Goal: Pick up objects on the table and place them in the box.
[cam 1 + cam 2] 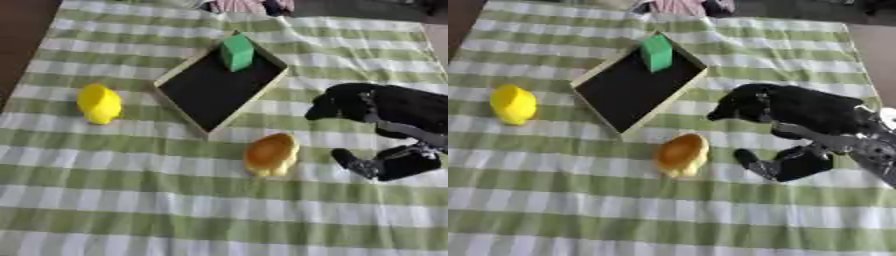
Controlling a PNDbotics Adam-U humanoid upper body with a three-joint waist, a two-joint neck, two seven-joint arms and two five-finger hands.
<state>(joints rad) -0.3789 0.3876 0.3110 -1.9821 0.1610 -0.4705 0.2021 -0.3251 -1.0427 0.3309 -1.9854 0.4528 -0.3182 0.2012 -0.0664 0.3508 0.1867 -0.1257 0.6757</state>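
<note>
Black right hand [785,127] spread open just right of orange object [270,154], nearing it.

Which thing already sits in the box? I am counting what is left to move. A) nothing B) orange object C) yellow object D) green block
D: the green block stands in the far corner of the box, while the yellow object and the orange object lie on the cloth outside it.
</note>
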